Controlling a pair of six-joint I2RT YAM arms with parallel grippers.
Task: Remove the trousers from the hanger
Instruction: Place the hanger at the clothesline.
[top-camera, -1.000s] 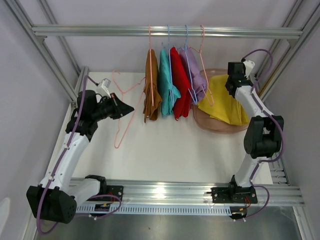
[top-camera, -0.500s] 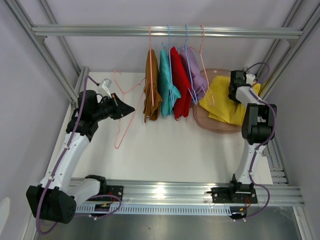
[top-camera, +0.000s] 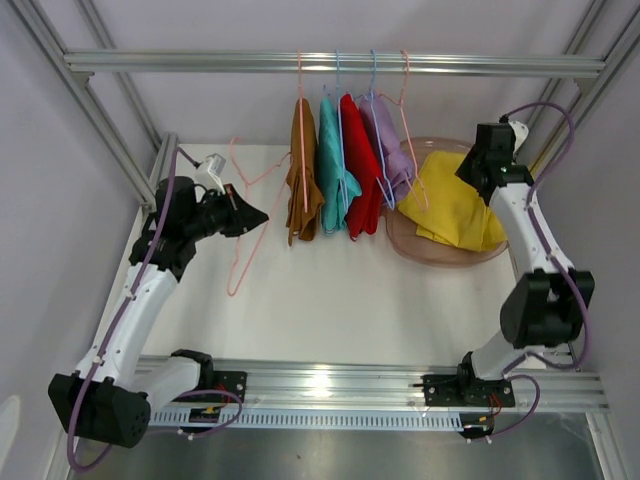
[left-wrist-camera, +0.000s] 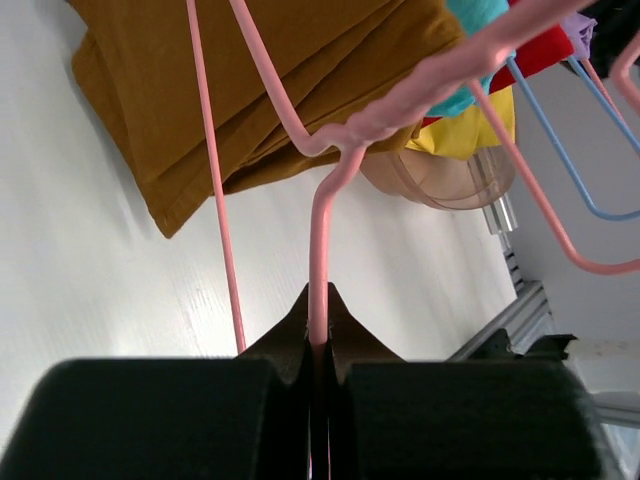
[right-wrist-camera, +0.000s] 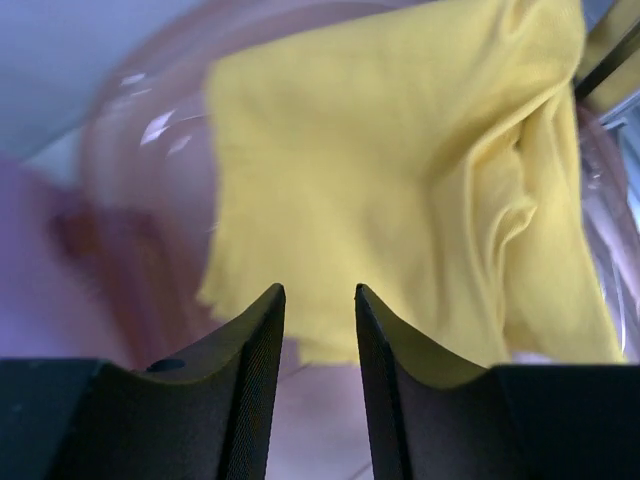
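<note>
Obs., L to R. The left gripper (top-camera: 252, 215) is clenched on the wire of a bare pink wire hanger (left-wrist-camera: 318, 240), held out over the white table (top-camera: 330, 300); no cloth on it.

Just R of it, four garments hang side by side on thin wire hangers (top-camera: 301, 90) from the aluminium top rail (top-camera: 200, 62): the brown cloth trousers (top-camera: 302, 190), the teal cloth trousers (top-camera: 333, 175), the red cloth trousers (top-camera: 362, 185) and the lavender cloth trousers (top-camera: 390, 150). None of the four is off yet.

Further R, the yellow cloth trousers (top-camera: 455, 210) lie crumpled in the pinkish translucent round tub (top-camera: 440, 260), off any hanger; we count that item done. The right gripper (right-wrist-camera: 318, 296) hovers above the yellow cloth, fingers released w/ a clear gap, nothing btwn them.

Key relation, our judgement: the hung items' long axis runs vert., rail down toward table, and the row lies btwn the arms. The lavender pair is at the R end, nearest the free right gripper and to its left, so we'd expect that arm to take it. The left gripper is nearer the brown pair but is occupied w/ the hanger.
</note>
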